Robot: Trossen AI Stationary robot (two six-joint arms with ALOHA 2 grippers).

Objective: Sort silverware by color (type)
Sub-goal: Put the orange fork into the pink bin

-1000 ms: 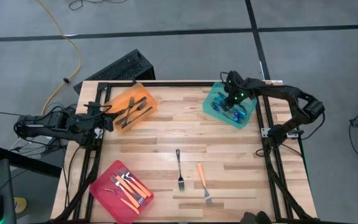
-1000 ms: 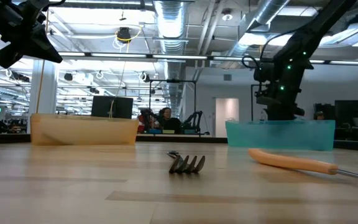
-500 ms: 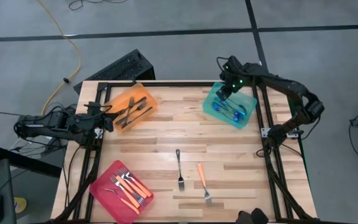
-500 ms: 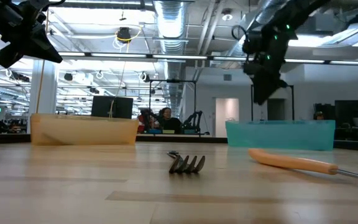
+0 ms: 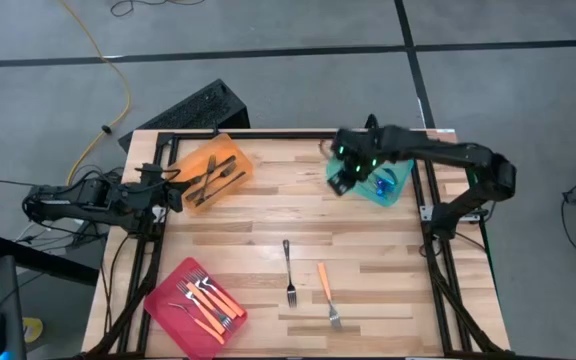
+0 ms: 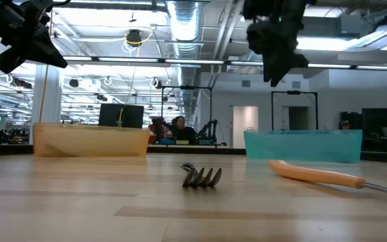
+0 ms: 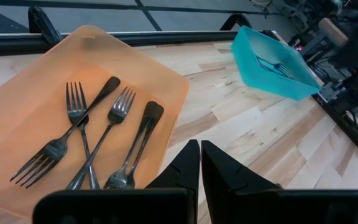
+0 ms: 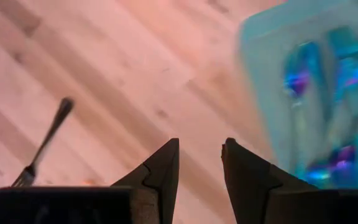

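**Ana:** Sorting looks nearly finished to me. Only two forks lie loose on the table [image 5: 268, 215]: the dark fork [image 5: 289, 272] and the orange-handled fork [image 5: 326, 293]. Everything else sits in trays.

**Ben:** And the right gripper [image 5: 340, 178]?

**Ana:** Empty, fingers parted with a clear gap between them and nothing in it; the right wrist view shows bare wood through the gap. It hangs in the air just off the teal tray [image 5: 380, 180], on the side facing the middle of the table. The blue-handled forks [image 8: 328, 118] lie in that tray, right beside it.

**Ben:** So the step in hand?

**Ana:** My reading: between a drop and the next pick. The two loose forks are well apart from the gripper, out toward the table's near edge. The dark fork shows in its wrist view, ahead of the fingers.

**Ben:** What does the next move need?

**Ana:** Travel out over one fork, descend, line the fingers up across the handle, then close. Both handles lie flat on the wood, so the tips must come right down to the surface.

**Ben:** Destinations?

**Ana:** Dark one goes with the dark forks [image 7: 98, 140] in the orange tray [image 5: 216, 172]; the orange-handled one with the orange forks [image 5: 206, 305] in the pink tray [image 5: 173, 315].

**Ben:** Left gripper [image 7: 199, 163]?

**Ana:** Waiting beside the orange tray, fingers pressed together, holding nothing.
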